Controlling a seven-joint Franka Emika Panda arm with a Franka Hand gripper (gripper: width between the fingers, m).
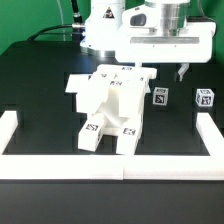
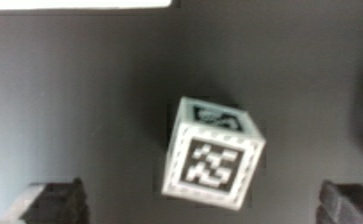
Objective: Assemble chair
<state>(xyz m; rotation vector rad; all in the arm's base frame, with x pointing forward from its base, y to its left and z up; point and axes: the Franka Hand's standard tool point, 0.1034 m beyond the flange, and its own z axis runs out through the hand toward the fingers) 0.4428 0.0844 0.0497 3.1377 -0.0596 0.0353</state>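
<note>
The partly built chair (image 1: 110, 105) of matte white tagged pieces lies on the black table at the centre of the exterior view. To the exterior view's right of it stand two small white tagged blocks (image 1: 160, 96) (image 1: 205, 98), apart from each other. My gripper (image 1: 176, 70) hangs above and a little behind them, touching neither. In the wrist view one tagged block (image 2: 213, 155) lies tilted on the dark table below my gripper (image 2: 204, 205). The dark fingers (image 2: 53, 200) stand wide apart on either side of it. The gripper is open and holds nothing.
A long low white border wall (image 1: 110, 165) runs along the front, with side pieces (image 1: 8, 128) (image 1: 210, 130) at both ends. The white arm body (image 1: 140, 35) looms over the back of the table. A white strip (image 2: 71, 5) shows at the wrist view's edge.
</note>
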